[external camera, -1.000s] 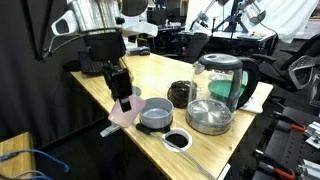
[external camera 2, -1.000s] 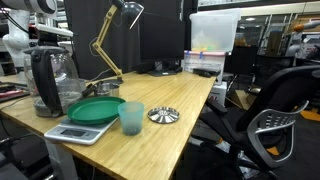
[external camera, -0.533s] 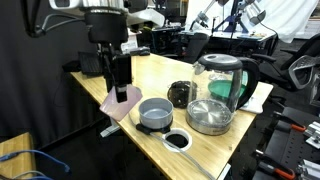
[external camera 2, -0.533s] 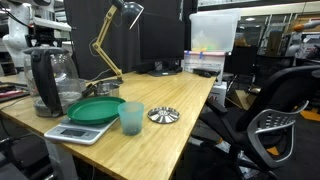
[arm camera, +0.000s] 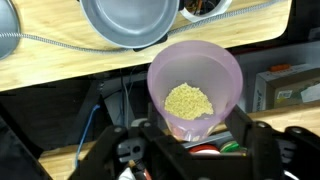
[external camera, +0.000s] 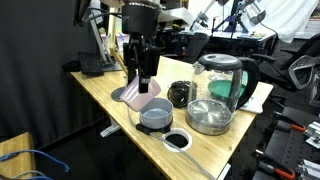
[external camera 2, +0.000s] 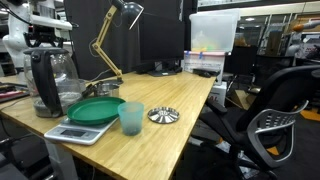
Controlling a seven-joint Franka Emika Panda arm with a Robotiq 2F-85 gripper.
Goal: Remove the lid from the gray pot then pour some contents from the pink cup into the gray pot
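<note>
My gripper is shut on the pink cup and holds it tilted above the table, just left of the gray pot. In the wrist view the pink cup sits between my fingers with yellow grains at its bottom. The gray pot lies ahead of it, open, with nothing on top and a bare inside. A small dark round object stands right behind the pot; I cannot tell whether it is the lid.
A glass kettle stands right of the pot. A white-rimmed hole is at the front table edge. An exterior view shows the same desk with a teal cup, a green plate and a scale.
My arm has carried the pink cup slightly up and to the right, beside the gray pot. The pot and other things have not moved.
</note>
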